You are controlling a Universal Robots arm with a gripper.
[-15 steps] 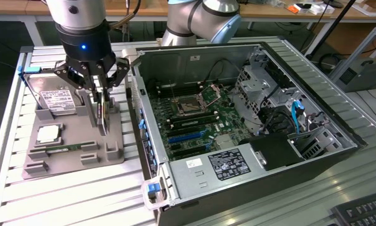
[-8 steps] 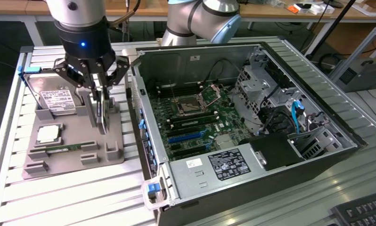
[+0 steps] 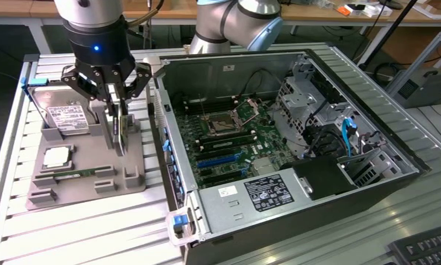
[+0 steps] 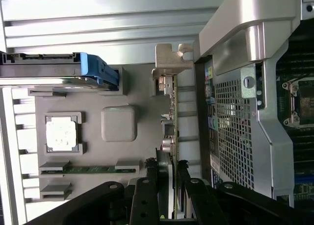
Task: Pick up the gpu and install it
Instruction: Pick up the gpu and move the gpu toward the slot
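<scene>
Workbench with the claw [image 3: 111, 98] [image 4: 166, 166] clenched on the gpu [image 3: 120, 135] [image 4: 171, 112], one finger on each face of the card, which hangs on edge directly below the claw, over the grey tray [image 3: 80, 190] [image 4: 137, 87]. In both views the card is seen almost edge-on, so its faces and components are hard to make out. In the wrist view its silvery bracket [image 4: 171, 63] marks the end farthest from the claw, while the gripped end is covered by the black fingers [image 4: 147, 186]. Whether the card's lower edge sits in the tray's slot or hangs free of it cannot be told. Beside the claw, away from the case, the hard drive [image 3: 67, 117] [image 4: 49, 70] stands in the tray, its near end partly masked by the claw in the exterior view. Farther out from the claw on the same tray lie the cpu [image 3: 56, 157] [image 4: 62, 133] and the memory stick [image 3: 77, 174] [image 4: 91, 169]. On the claw's other side, just beside the tray, lies the open case [image 3: 183, 72] [image 4: 235, 122] with its motherboard [image 3: 228, 143] exposed. Its near corner is cut off at the exterior view's bottom.
</scene>
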